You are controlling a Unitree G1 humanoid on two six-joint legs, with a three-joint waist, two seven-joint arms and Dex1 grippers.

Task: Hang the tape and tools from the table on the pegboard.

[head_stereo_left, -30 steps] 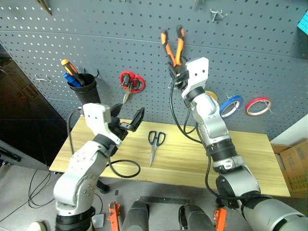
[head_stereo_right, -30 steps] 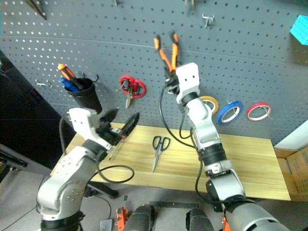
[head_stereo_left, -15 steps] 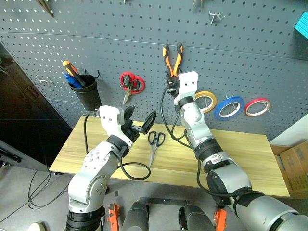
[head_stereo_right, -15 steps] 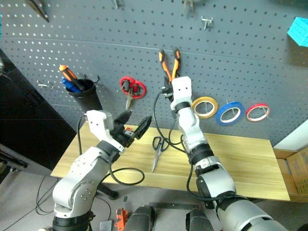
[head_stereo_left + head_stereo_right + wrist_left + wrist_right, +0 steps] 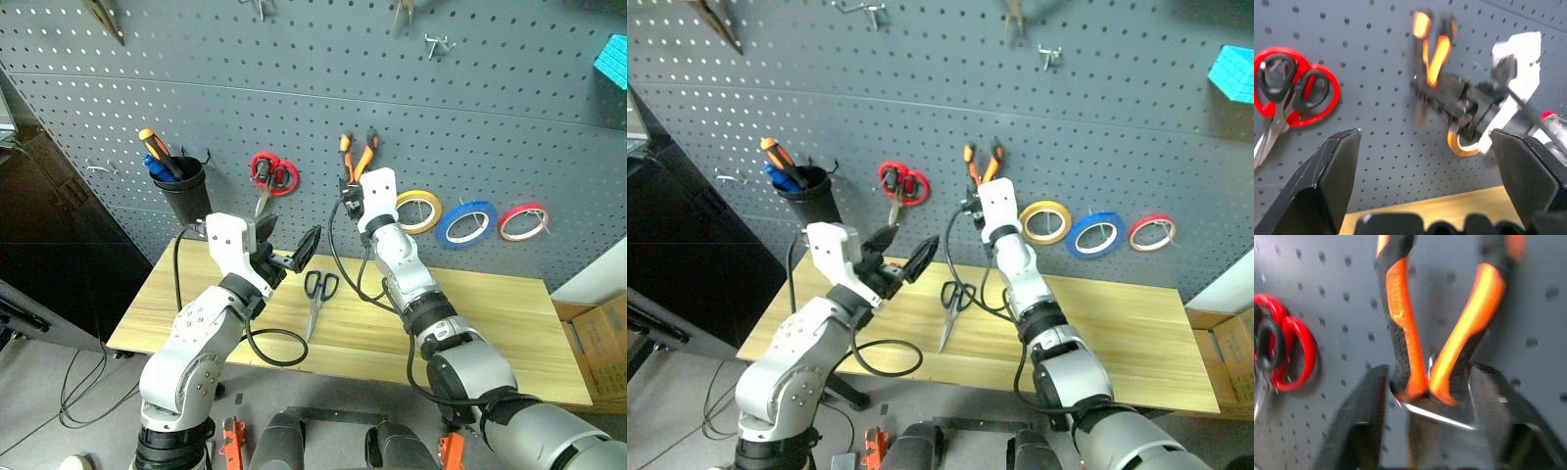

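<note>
Left gripper (image 5: 290, 251) fingers spread wide, empty, above table (image 5: 509, 323). Dark-handled scissors (image 5: 315, 292) flat on table. Right gripper (image 5: 1425, 426) fingers parted around pliers (image 5: 1437, 333) against pegboard (image 5: 509, 127); right wrist view reveals metal hook (image 5: 1437, 415) between handles. Blue tape (image 5: 465, 219) hangs right.

pliers' jaws: hidden behind my right gripper (image 5: 350, 192) in the head views.
pliers' handles (image 5: 1400, 328): tips cut off at the picture's edge in my right wrist view.
my right fingers (image 5: 1369, 416): blurred; contact with the pliers unclear.
</note>
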